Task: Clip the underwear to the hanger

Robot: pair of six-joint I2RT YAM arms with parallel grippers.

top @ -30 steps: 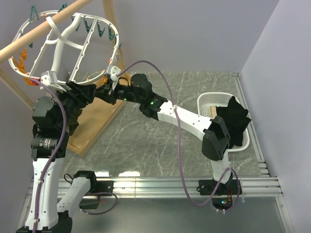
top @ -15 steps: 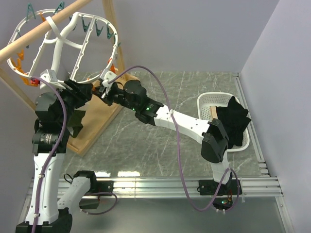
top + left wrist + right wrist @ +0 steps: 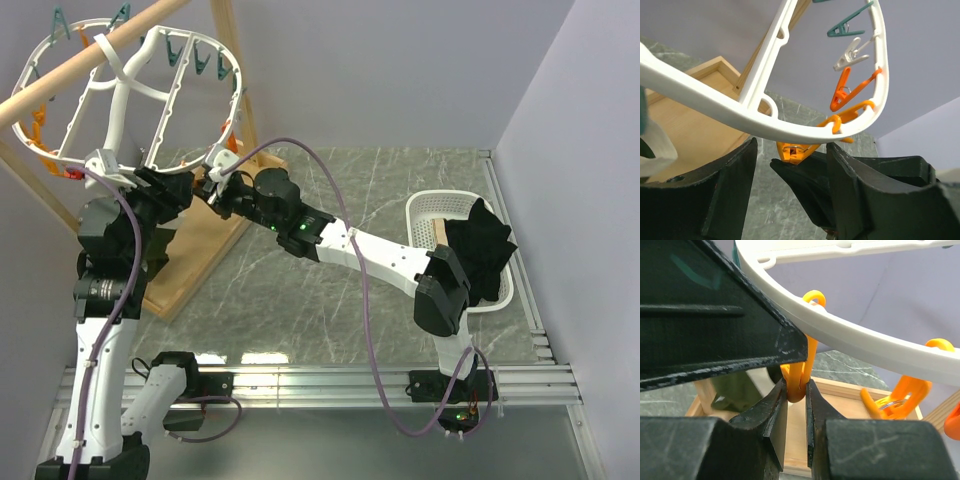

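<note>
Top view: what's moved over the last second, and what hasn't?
The right arm shifted only slightly, keeping its claw at the hanger's lower rim, where it now pinches an orange clothespin. The left arm shifted slightly right. The basket with the black garment stayed put.

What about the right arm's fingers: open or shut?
Shut on the orange plastic clothespin hanging from the white plastic oval hanger: in the right wrist view, both fingers press its lower end.
</note>
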